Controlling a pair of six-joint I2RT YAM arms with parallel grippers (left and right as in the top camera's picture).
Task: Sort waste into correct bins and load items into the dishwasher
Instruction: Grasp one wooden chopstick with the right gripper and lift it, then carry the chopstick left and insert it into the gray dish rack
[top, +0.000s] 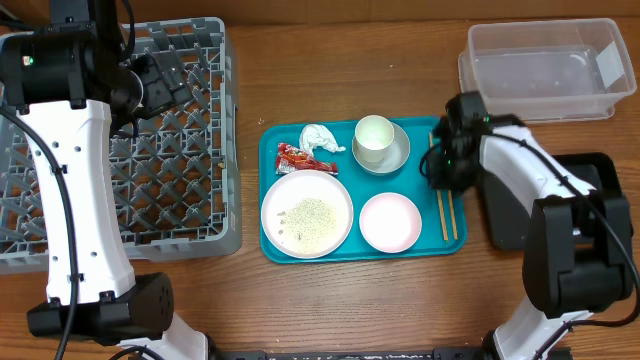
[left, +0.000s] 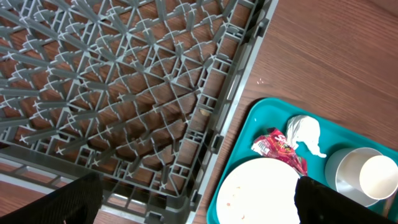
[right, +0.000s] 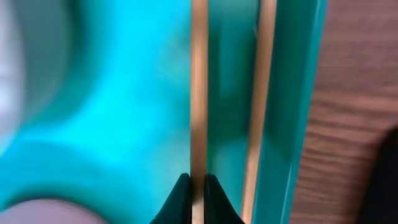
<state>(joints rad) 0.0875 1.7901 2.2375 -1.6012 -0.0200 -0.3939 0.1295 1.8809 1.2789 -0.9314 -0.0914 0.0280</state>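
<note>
Right jaws: we found the right gripper pressed together on 1 thin stick, the inner chopstick, its dark tips touching the wood on both sides.
Beside the grip: the outer chopstick lay just beside it, free, against the raised rim of the teal tray.
Left jaws: the left gripper was spread wide and held nothing. It hung over the dish rack.
Tray contents: we saw a cup sitting in a bowl, with a tissue and a red wrapper beside them. In front sat a large plate carrying rice crumbs, and a small plate.
Bins: the clear tub stood at the far right. The black tray lay partly under the right arm.
Step, as we judged it: picking up chopsticks for the rack. No waste sat in either bin yet.
Risk 1: only 1 of the 2 sticks was pinched, so we expected a lift to leave the other behind.
Risk 2: the grip sat near the middle, but we thought the long stick could swing or slip out.
Risk 3: the tray rim was close and could snag the stick.
Risk 4: the rack's open lattice could let so thin a stick fall through.
</note>
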